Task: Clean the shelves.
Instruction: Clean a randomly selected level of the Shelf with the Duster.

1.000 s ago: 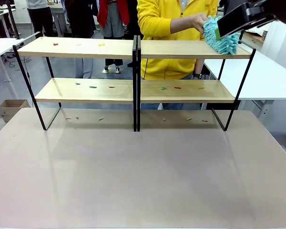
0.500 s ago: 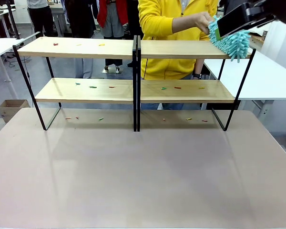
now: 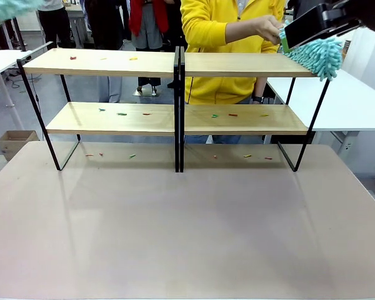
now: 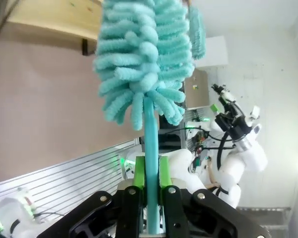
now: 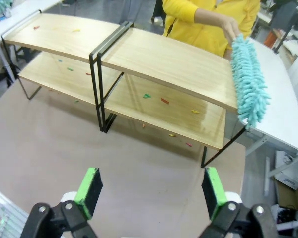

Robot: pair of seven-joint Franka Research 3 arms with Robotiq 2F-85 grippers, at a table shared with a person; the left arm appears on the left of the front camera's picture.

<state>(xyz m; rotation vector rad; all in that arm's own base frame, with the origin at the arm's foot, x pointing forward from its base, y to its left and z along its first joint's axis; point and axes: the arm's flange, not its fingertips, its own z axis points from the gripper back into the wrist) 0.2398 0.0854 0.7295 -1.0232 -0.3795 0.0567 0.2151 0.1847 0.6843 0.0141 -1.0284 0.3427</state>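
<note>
Two shelves (image 3: 237, 64): left pincer (image 4: 150, 171) clamps one duster (image 4: 144, 59), a hand (image 3: 265, 28) holds a second duster (image 3: 319, 53) (right pincer (image 5: 151, 191) gapes empty).

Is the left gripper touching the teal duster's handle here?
Touching. The left wrist view shows the green pads of the left gripper pressed against both sides of the teal duster's handle, no gap.

Front, right-wrist views: same shelves (image 3: 237, 64)

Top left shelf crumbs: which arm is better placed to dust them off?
Left, probably: the left gripper is shut on a teal duster near that shelf; the right gripper is open, empty.
</note>
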